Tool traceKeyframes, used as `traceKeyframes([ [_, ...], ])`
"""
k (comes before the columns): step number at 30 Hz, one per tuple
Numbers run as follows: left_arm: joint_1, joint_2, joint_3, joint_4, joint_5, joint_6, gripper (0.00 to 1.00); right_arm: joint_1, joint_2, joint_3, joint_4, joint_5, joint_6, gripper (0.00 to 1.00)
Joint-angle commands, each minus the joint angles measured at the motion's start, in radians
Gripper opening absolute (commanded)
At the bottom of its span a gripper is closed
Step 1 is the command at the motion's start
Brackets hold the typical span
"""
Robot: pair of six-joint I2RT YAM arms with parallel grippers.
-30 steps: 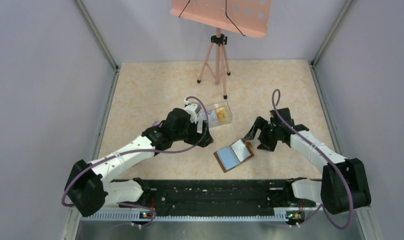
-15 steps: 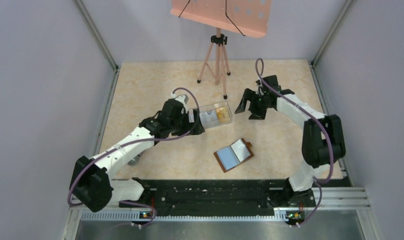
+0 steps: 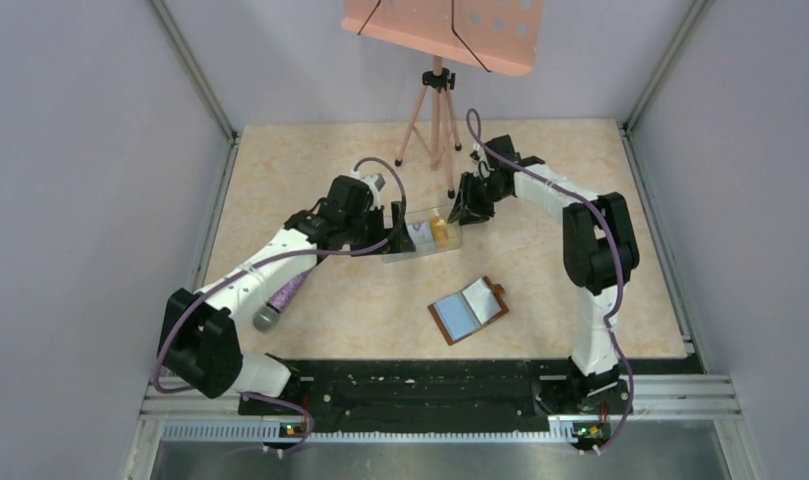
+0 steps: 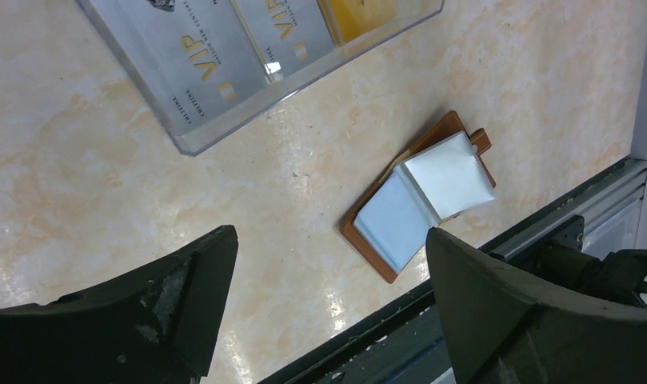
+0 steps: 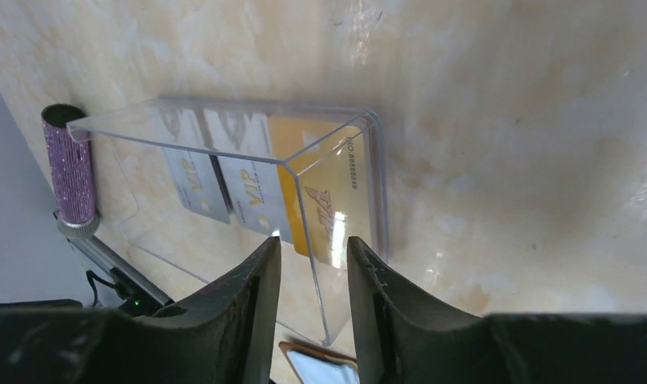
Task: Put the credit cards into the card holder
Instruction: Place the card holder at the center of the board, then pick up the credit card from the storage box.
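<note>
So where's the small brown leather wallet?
In the top view, the wallet lies open right of centre, between the clear plastic box and the arms' black base rail.

Overhead rear view, 2 close wrists, box (image 4: 193, 138) shared

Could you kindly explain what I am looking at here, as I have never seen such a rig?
Two robot arms are bolted to a table. One picture looks down from above; the others come from a camera on each wrist. On the table lie a clear box of credit cards, an open brown card holder and a purple tube. The left gripper is open and empty. The right gripper has its fingers narrowly around a box wall; whether they pinch it is unclear.
</note>
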Motion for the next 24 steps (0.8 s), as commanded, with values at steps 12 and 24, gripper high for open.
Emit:
traceKeyframes([
  [12,0.018,0.278,0.216,-0.085,0.045,0.014,0.78,0.189,-0.111,-0.088,-0.033,-0.019,0.036,0.33],
  [24,0.045,0.510,0.348,-0.053,0.104,0.016,0.49,0.199,-0.130,-0.137,0.034,-0.058,0.081,0.27],
])
